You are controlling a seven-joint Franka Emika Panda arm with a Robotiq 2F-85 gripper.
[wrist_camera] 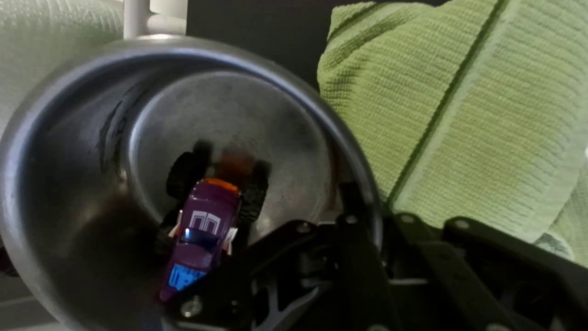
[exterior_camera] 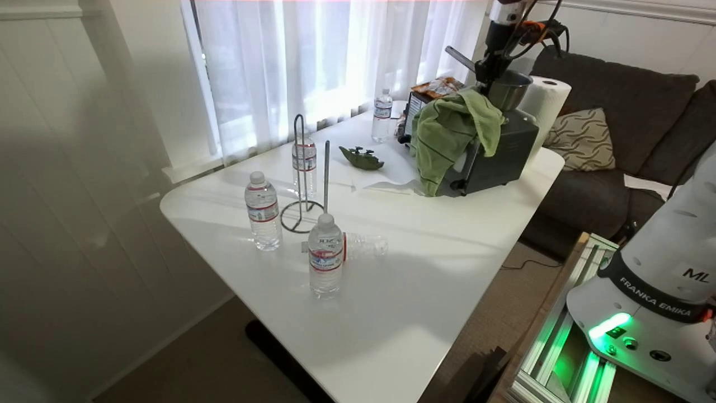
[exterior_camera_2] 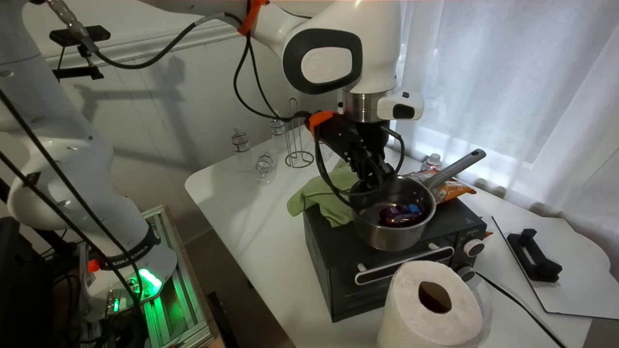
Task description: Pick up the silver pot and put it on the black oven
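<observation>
pinching the rim of the silver pot, the pincer stands narrow, one finger inside the wall and one outside; the pot is over the top of the black oven, though whether its base rests there or hangs just above i cannot tell, and that doubt is the first hazard: let go too soon and it may drop, press too far and the base may grind on the oven top. a purple toy truck lies inside, seemingly loose, so it could roll and tip a pot held at only one spot on its rim. the green towel drapes over the oven just beside the outer finger; a fold caught under the base would leave the pot leaning, and one caught in the grip could drag it off on the retreat. in an exterior view the pot shows toward the oven's front edge, with the paper roll standing before it, so a careless shove that way risks a fall to the bench. the handle reaches past the snack bag and could snag it
</observation>
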